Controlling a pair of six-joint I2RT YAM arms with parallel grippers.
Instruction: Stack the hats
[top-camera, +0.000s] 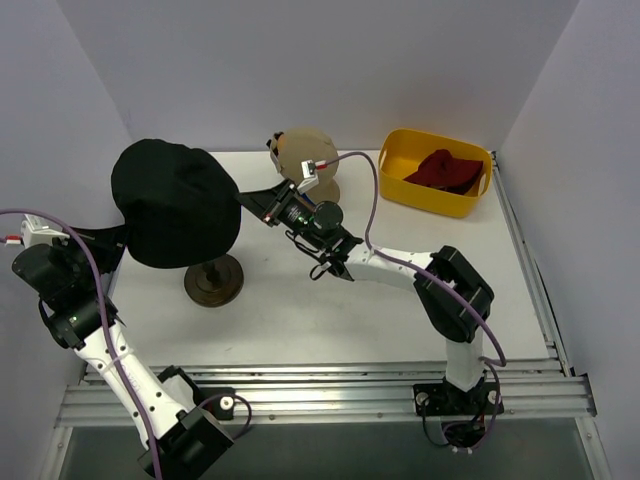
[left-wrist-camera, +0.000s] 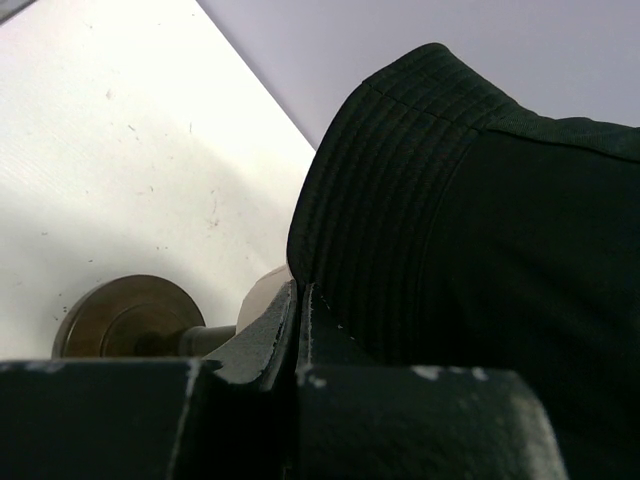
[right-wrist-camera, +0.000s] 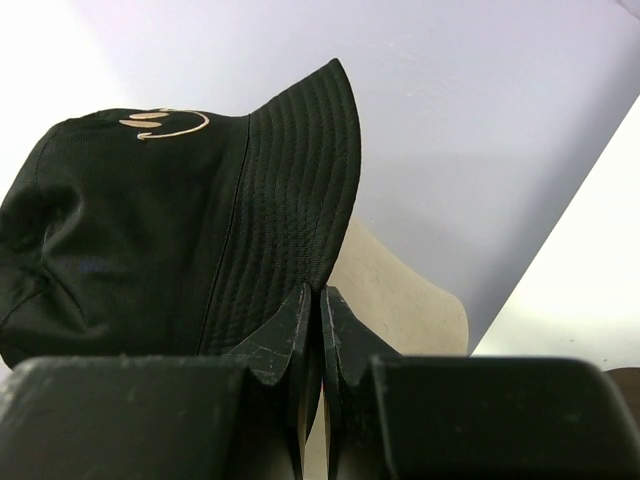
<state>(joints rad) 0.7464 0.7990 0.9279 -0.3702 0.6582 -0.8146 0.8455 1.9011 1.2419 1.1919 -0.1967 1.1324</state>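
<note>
While btwn 2 hands (left-wrist-camera: 300, 325) (right-wrist-camera: 320, 315): 1 hat (top-camera: 175, 205)

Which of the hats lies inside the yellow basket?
The dark red hat, alone in the yellow basket. The black bucket hat is pinched at its brim by the left gripper and right gripper.

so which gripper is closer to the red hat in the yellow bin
Right. The right gripper pinches the black bucket hat's brim mid-table, left of the dark red hat in the yellow bin; the left gripper pinches the opposite brim, farther left.
</note>
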